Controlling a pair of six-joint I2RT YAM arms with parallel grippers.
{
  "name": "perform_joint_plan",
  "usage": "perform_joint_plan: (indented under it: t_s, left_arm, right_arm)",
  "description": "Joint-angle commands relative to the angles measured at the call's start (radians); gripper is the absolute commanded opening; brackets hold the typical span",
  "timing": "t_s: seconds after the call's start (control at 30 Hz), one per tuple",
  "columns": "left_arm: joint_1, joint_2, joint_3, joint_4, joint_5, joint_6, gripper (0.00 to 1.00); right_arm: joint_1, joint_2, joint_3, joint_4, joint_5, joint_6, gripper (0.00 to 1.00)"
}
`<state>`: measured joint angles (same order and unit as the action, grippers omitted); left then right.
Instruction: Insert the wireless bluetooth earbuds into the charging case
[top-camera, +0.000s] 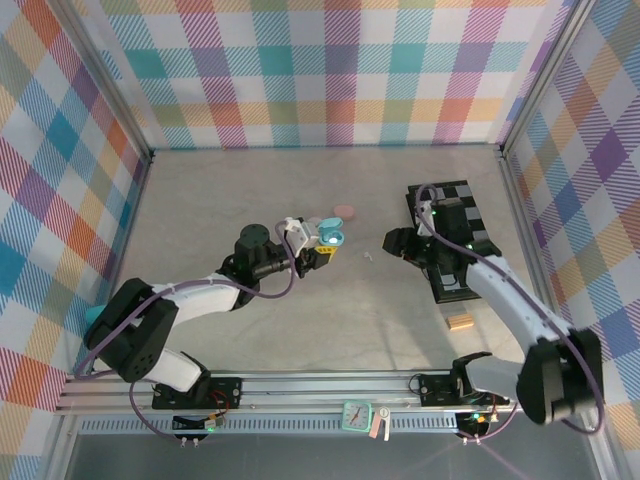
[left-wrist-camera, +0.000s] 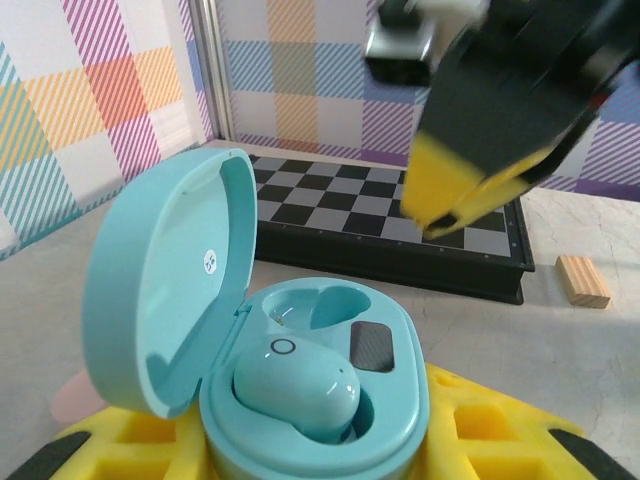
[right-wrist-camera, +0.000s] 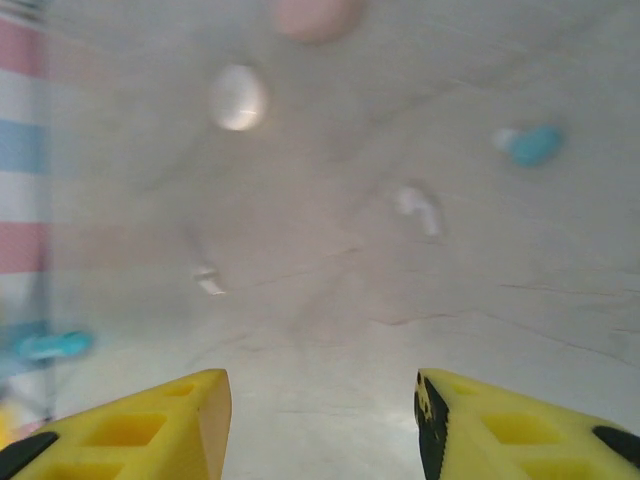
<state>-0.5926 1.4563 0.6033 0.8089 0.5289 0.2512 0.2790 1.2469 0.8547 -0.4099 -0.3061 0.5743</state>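
1. Left claw (top-camera: 320, 247) is clamped on the light blue charging case (left-wrist-camera: 320, 430). On the left wrist cam its yellow fingers (left-wrist-camera: 100, 440) sit tight against both sides of the base
2. The lid (left-wrist-camera: 165, 290) is flipped open and stands up on the left side of that claw
3. One light blue earbud (left-wrist-camera: 295, 385) is seated in the socket closest to the left claw. The far socket (left-wrist-camera: 320, 305) is unfilled, with a dark patch just beside it
4. Right claw (right-wrist-camera: 320, 420) is open, fingers spread apart with just the table (right-wrist-camera: 330, 330) between them. From the left wrist cam it hangs above and beyond the case, pretty blurry
5. Out ahead of the right claw, lying on the table: a white earbud (right-wrist-camera: 420, 210) a bit right of centre, and a second light blue earbud (right-wrist-camera: 535, 145) farther out to the right
6. Ahead-left of the right claw there's a small white bit (right-wrist-camera: 208, 280), too smeared for me to call
7. Farther out from the right claw are a pale round blob (right-wrist-camera: 238, 97) I can't name and a pink case (right-wrist-camera: 315, 15) at the top edge
8. On the overhead cam the checkerboard (top-camera: 465, 195) lies under the right arm, behind its claw. The tan wooden block (top-camera: 460, 320) sits just off the board's near edge, well apart from both claws
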Motion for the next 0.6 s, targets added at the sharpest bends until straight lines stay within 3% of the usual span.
perform_joint_plan:
  t_s: [0.0,0.33,0.57]
  left_arm:
    - [0.007,-0.044,-0.020,-0.011,0.000,-0.004,0.27]
    - [0.007,-0.061,-0.023,-0.014,0.012,-0.007,0.27]
    - [0.005,-0.068,-0.016,-0.022,0.019,-0.007,0.27]
  right_arm:
    - [-0.020,0.103,0.048,-0.042,0.103,0.008,0.52]
    - [-0.075,0.346,0.001,0.285,0.030,0.236,0.46]
    - [-0.084,0.449,0.021,0.359,0.020,0.277,0.41]
